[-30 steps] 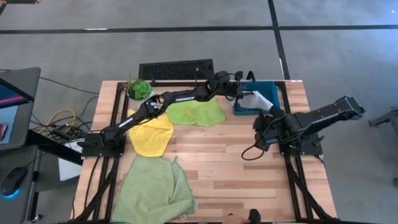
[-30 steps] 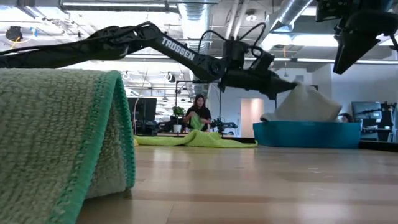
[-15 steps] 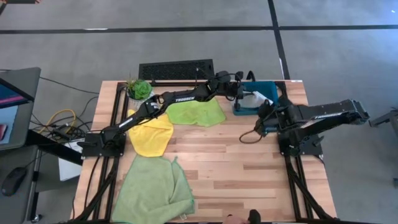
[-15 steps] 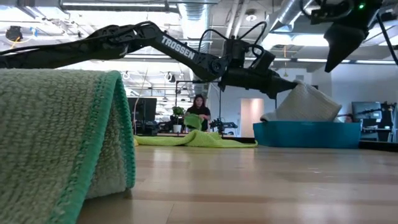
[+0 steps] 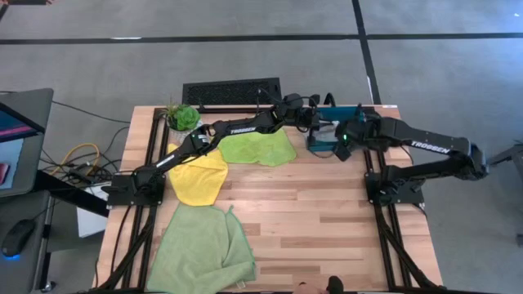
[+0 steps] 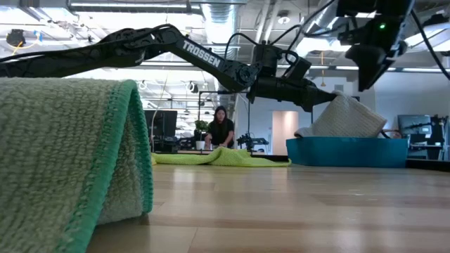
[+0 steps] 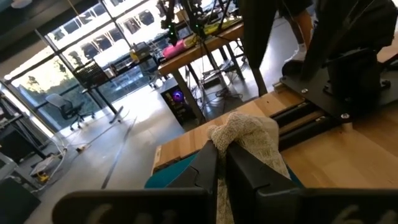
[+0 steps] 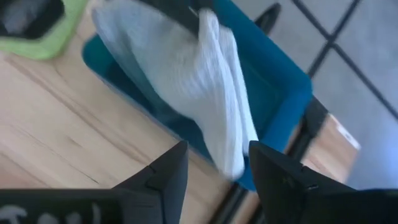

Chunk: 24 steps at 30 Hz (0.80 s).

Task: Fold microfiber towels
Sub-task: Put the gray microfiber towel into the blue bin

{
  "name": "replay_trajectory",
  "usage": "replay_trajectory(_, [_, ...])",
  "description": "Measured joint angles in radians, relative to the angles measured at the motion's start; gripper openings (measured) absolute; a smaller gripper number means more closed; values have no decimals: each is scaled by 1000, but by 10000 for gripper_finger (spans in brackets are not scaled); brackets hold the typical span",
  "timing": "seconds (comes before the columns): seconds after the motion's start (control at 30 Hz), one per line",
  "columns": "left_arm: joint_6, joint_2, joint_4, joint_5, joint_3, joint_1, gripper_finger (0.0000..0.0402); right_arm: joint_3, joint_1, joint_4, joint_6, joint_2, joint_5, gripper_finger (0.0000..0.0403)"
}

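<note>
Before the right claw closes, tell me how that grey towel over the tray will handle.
Likely floppy: the grey towel hangs in a drooping peak from the shut left claw, its lower edge slumped into the teal tray. Probably light, since one pinched corner lifts it. It should not slip easily; its surface looks nubby. The open right claw hovers beside it.
</note>
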Motion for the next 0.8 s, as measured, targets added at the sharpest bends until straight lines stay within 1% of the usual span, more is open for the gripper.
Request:
replay_trajectory(0.1, [-5, 0, -2, 4, 0, -1, 4, 0, -87, 67, -110, 0, -49, 210])
replay_trajectory(0.2, [-22, 0, -5, 18, 0, -1, 4, 0, -154, 82, -178, 0, -72, 222])
replay_trajectory(0.3, [-31, 0, -5, 25, 1, -1, 4, 0, -208, 82, -229, 0, -130, 228])
replay_trajectory(0.47, [-33, 0, -5, 25, 1, -1, 4, -1, -266, 120, -344, 0, -201, 230])
replay_trajectory(0.6, [-34, 0, -5, 25, 1, 0, 4, -1, -299, 155, -420, 0, -294, 230])
replay_trajectory(0.8, [-34, 0, -5, 40, 1, 0, 4, -1, -348, 169, -460, 45, -308, 230])
